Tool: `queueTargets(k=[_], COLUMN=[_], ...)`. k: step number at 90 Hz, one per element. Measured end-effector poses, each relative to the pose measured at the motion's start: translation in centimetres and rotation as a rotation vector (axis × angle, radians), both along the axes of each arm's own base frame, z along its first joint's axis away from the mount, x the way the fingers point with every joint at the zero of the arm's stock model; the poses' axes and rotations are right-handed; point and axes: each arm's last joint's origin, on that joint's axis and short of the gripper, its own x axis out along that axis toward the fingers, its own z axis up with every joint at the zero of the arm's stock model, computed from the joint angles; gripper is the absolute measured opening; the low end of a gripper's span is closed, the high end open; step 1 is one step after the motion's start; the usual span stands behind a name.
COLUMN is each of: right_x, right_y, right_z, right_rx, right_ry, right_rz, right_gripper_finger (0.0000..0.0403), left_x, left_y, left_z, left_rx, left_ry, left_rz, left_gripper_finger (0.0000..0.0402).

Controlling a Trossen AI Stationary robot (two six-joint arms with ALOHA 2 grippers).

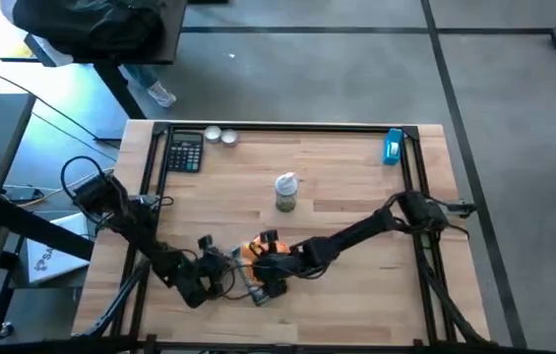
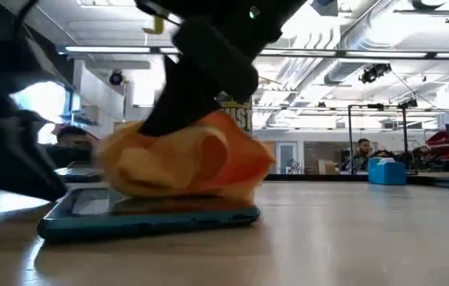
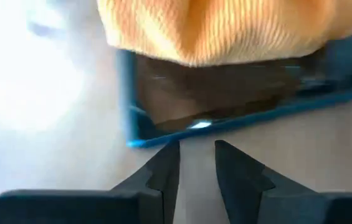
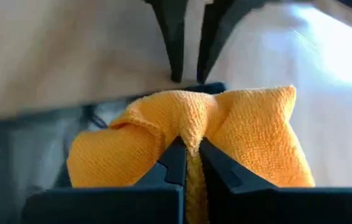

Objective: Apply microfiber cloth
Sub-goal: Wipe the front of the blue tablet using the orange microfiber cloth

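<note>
From the high view, the soft bright orange microfiber cloth sits low and just left of centre in the frame, bunched on top of a dark flat glossy rectangular device with a blue-green edge, and both dark arms converge there: the right gripper reaches in from the right of the picture, the left gripper from the upper left. A small spray bottle stands above them near mid-table, a calculator lies at the upper left and a blue box at the upper right, all well apart from the work. In the low view the cloth is pressed down onto the device, which lies flat on the wooden table, with the dark arm coming down into it from above; it looks gathered into a pad so that the fabric, not the fingers, meets the screen. In the left wrist view the left gripper has its fingers only narrowly apart and gripping nothing, tips just beside the device's near edge, probably to brace it against sliding. In the right wrist view the right gripper is closed, pinching a fold of the cloth at its middle, so it can rub it across the glass.
</note>
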Motion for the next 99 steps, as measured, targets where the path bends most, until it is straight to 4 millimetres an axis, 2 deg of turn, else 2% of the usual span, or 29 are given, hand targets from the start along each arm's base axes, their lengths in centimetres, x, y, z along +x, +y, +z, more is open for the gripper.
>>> queueTargets(k=[12, 22, 33, 49, 59, 70, 84, 99], right_x=[0.2, 0.5, 0.8, 1.8, 2.5, 3.3, 4.0, 4.8], right_y=[-1.7, -2.8, -3.6, -4.4, -5.1, -5.6, -5.7, -6.1], right_z=[0.3, 0.5, 0.5, -0.2, -1.1, -1.8, -2.7, -4.7], right_rx=[-0.027, -0.023, -0.02, 0.027, 0.044, 0.098, 0.13, 0.167], right_ry=[0.017, 0.017, 0.016, 0.006, -0.005, -0.04, -0.084, -0.117], right_rz=[-0.051, -0.071, -0.058, 0.084, 0.136, 0.202, 0.27, 0.325], right_gripper_finger=[0.0, 0.0, 0.0, 0.0, 0.0, 0.0, 0.0, 0.0], left_x=[0.7, 1.0, 0.9, 0.5, 0.7, 1.7, 3.2, 4.7], left_y=[2.5, 3.5, 1.8, -2.4, -4.0, -4.8, -5.3, -4.3], left_z=[1.3, 2.6, 3.9, 4.8, 3.7, 1.0, -2.2, -2.1], left_rx=[0.105, 0.07, -0.071, -0.213, -0.253, -0.274, -0.352, -0.431], left_ry=[-0.011, -0.034, -0.053, -0.228, -0.298, -0.36, -0.383, -0.339], left_rz=[0.104, 0.151, 0.012, -0.176, -0.189, -0.15, -0.224, -0.268], left_gripper_finger=[0.008, 0.008, 0.008, 0.008, 0.008, 0.008, 0.008, 0.008])
